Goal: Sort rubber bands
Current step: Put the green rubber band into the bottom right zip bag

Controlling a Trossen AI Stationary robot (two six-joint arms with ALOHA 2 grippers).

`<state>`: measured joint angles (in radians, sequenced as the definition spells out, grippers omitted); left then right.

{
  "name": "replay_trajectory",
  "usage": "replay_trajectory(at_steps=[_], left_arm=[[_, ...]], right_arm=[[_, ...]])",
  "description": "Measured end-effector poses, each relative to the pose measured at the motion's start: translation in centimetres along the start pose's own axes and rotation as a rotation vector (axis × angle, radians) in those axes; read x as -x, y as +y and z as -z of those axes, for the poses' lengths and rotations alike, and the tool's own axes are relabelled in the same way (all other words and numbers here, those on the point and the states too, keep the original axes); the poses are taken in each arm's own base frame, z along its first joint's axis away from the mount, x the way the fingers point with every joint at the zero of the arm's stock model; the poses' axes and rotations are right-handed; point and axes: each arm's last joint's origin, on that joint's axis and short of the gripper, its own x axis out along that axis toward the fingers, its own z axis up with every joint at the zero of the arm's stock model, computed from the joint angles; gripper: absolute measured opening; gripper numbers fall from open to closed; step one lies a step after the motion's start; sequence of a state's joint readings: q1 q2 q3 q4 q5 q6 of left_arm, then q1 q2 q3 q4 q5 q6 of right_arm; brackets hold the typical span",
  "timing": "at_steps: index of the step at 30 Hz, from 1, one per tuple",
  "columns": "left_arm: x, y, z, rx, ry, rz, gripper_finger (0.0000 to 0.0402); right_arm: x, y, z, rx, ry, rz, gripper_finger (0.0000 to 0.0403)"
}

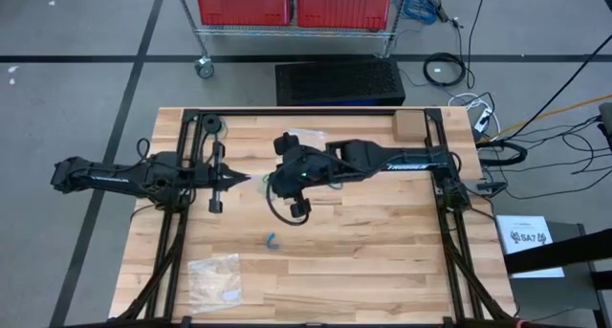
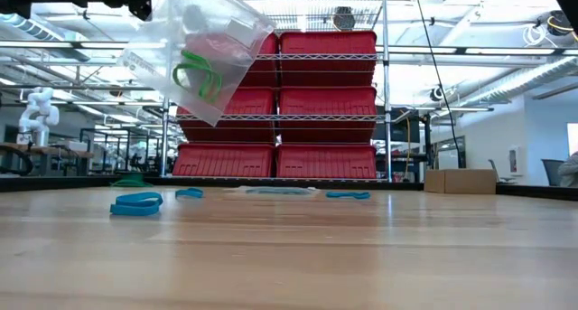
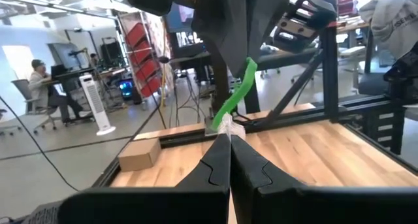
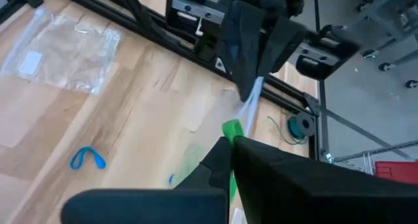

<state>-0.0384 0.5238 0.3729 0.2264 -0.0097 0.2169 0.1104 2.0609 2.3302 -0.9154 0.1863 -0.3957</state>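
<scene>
A clear plastic bag (image 2: pixel 194 61) with green rubber bands (image 2: pixel 200 75) inside hangs tilted above the table's middle left. My left gripper (image 1: pixel 246 180) and my right gripper (image 1: pixel 270 183) meet tip to tip over it, the left shut on its top edge, the right on a green rubber band. The green band hangs from the right gripper toward the left one. Loose blue rubber bands (image 2: pixel 137 201) lie flat on the wood, one (image 1: pixel 272 239) toward the near side, also seen in the right wrist view (image 4: pixel 87 159). In the high view the arms hide the bag. My left gripper pinches the bag's clear top edge (image 3: pixel 227 125) between its two fingers, coming level from the table's left. The green band runs up from there to the other gripper; the bag is lifted clear. My right gripper pinches the green rubber band between its two fingers, slanting down from the table's right. The band reaches from it toward the left fingers.
A second clear bag (image 1: pixel 215 275) lies flat at the near left, also in the right wrist view (image 4: pixel 62 51). A cardboard box (image 1: pixel 409 125) stands at the far right corner. Black frame rails (image 1: pixel 306 111) border the table; red bins (image 2: pixel 330 93) fill a shelf beyond its far edge.
</scene>
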Motion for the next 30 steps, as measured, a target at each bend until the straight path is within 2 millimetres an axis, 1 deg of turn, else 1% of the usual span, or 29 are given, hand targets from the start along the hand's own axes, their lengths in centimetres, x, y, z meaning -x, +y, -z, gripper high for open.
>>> replay_trajectory(at_steps=[24, 30], left_arm=[[0.0, 0.0, 0.0, 0.0, -0.003, -0.006, 0.0], [0.0, 0.0, 0.0, 0.001, -0.004, -0.005, 0.0]], right_arm=[[0.1, 0.7, -0.1, -0.045, 0.01, -0.021, 0.0], [-0.1, -0.6, 0.5, -0.084, 0.02, -0.005, 0.0]])
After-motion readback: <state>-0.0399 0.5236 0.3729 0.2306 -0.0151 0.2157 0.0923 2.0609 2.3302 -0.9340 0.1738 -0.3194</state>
